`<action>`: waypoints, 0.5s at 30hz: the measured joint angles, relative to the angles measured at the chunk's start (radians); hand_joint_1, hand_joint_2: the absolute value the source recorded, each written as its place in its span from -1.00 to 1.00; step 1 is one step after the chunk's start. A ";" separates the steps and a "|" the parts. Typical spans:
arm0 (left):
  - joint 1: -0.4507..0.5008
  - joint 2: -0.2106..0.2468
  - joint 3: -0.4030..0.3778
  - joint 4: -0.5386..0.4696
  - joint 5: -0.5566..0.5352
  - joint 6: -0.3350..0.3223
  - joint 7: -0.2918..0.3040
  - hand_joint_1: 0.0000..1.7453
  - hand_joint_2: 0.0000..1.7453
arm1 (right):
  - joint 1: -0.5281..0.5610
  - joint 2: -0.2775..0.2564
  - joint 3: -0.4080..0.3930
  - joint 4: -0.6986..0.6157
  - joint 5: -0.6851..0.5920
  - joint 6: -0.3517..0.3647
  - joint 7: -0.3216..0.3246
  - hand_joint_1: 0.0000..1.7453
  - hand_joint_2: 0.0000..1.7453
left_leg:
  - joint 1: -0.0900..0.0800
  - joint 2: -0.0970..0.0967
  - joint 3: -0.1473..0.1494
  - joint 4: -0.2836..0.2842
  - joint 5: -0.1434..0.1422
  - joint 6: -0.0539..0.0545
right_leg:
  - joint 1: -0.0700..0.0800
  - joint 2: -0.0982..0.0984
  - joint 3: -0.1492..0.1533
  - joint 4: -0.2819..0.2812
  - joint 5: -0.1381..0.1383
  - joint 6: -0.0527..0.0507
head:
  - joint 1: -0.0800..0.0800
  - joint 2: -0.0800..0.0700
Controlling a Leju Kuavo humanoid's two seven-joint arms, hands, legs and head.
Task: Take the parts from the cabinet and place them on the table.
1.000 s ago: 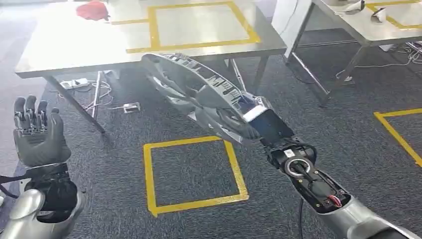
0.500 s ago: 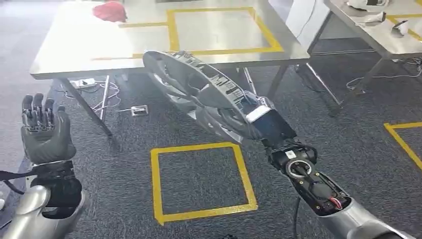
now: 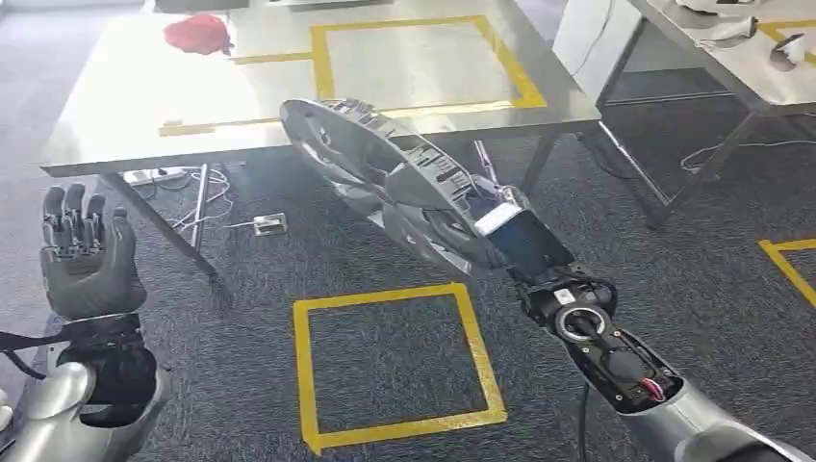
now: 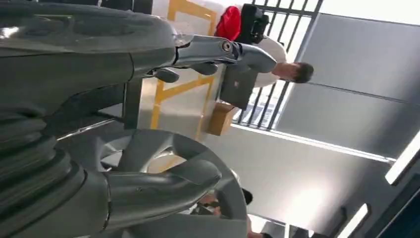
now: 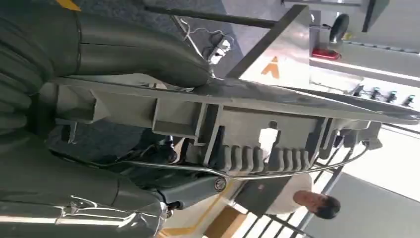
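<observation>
My right hand (image 3: 500, 226) grips the rim of a large grey wheel cover (image 3: 385, 183), a round disc with spokes and ribbed clips. It hangs tilted in the air in front of the near edge of the steel table (image 3: 115, 106). In the right wrist view the cover's ribbed back (image 5: 237, 129) runs across my thumb and fingers. My left hand (image 3: 85, 252) is raised at the left with its fingers upright and apart, holding nothing. The left wrist view shows its thumb (image 4: 158, 186) and fingers (image 4: 223, 49) spread, with the wheel cover (image 4: 163, 153) beyond them.
The table top carries a yellow taped rectangle (image 3: 423, 58) and a red object (image 3: 197, 31) at its far left. A yellow taped square (image 3: 395, 361) marks the carpet below. Cables and a power strip (image 3: 269, 223) lie under the table. A second table (image 3: 741, 48) stands right. A person (image 5: 317, 203) stands beyond.
The whole view has shifted; the table now looks closer and further right in the picture. The wheel cover stays in my right hand, and the left hand stays raised and spread.
</observation>
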 joint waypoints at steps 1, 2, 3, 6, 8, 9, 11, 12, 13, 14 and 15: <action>0.000 0.001 0.000 0.000 0.000 0.000 0.002 -1.00 1.00 | 0.004 0.000 0.000 0.000 0.000 0.002 0.003 1.00 1.00 | 0.003 0.001 0.010 -0.051 0.039 -0.003 | -0.002 0.000 0.011 0.002 -0.010 0.003 | -0.003 0.000; 0.000 0.002 0.000 0.000 -0.001 0.002 0.004 -1.00 1.00 | 0.004 0.000 -0.001 0.000 0.000 0.004 0.005 1.00 1.00 | 0.005 0.002 0.037 -0.136 0.102 -0.004 | -0.004 0.001 0.024 0.005 -0.021 0.008 | -0.005 0.000; -0.001 0.003 0.000 0.000 -0.001 0.002 0.005 -1.00 1.00 | 0.003 0.000 -0.001 0.000 0.000 0.005 0.006 1.00 1.00 | 0.006 0.004 0.071 -0.235 0.175 -0.004 | -0.007 0.001 0.035 0.010 -0.034 0.013 | -0.008 0.000; 0.000 0.003 0.000 -0.001 -0.002 0.003 0.008 -1.00 1.00 | -0.005 0.000 -0.003 -0.002 0.003 0.005 0.008 1.00 1.00 | -0.004 0.006 0.093 -0.304 0.193 0.018 | -0.005 0.005 0.034 0.019 -0.058 0.037 | -0.018 0.000; -0.002 0.005 0.000 -0.004 -0.002 0.003 0.008 -1.00 1.00 | -0.006 0.000 -0.005 -0.004 0.005 0.004 0.011 1.00 1.00 | -0.006 0.005 0.098 -0.306 0.191 0.033 | -0.006 0.004 0.049 0.020 -0.063 0.047 | -0.014 0.000; -0.002 0.004 0.000 -0.008 -0.002 0.003 0.008 -1.00 1.00 | -0.006 0.000 -0.006 -0.005 0.005 0.003 0.012 1.00 1.00 | -0.001 0.003 0.113 -0.310 0.191 0.039 | -0.008 0.004 0.054 0.021 -0.074 0.054 | -0.013 0.000; -0.005 0.004 0.000 -0.010 -0.003 0.002 0.008 -1.00 1.00 | -0.012 0.000 -0.012 -0.006 0.005 0.001 0.012 1.00 1.00 | 0.000 0.002 0.131 -0.312 0.180 0.051 | -0.010 -0.001 0.002 0.124 -0.100 0.059 | 0.002 0.000; -0.005 0.004 0.000 -0.010 -0.003 0.001 0.008 -1.00 1.00 | -0.017 0.000 -0.016 -0.006 0.005 0.000 0.010 1.00 1.00 | -0.001 0.002 0.137 -0.312 0.173 0.053 | -0.011 -0.001 -0.049 0.214 -0.126 0.063 | 0.013 0.000; -0.004 0.004 0.000 -0.010 -0.003 0.001 0.008 -1.00 1.00 | -0.019 0.000 -0.020 -0.006 0.005 -0.002 0.010 1.00 1.00 | -0.002 0.002 0.144 -0.312 0.165 0.054 | -0.011 -0.001 -0.098 0.289 -0.154 0.067 | 0.015 0.000; -0.004 0.004 0.000 -0.010 -0.003 0.001 0.008 -1.00 1.00 | -0.019 0.000 -0.022 -0.006 0.006 -0.003 0.009 1.00 1.00 | -0.003 0.002 0.153 -0.312 0.157 0.054 | -0.011 -0.001 -0.136 0.340 -0.176 0.070 | 0.016 0.000; -0.004 0.004 0.000 -0.010 -0.003 0.001 0.008 -1.00 1.00 | -0.019 0.000 -0.024 -0.006 0.006 -0.003 0.009 1.00 1.00 | -0.003 0.000 0.165 -0.312 0.148 0.054 | -0.011 -0.001 -0.154 0.347 -0.174 0.069 | 0.019 0.000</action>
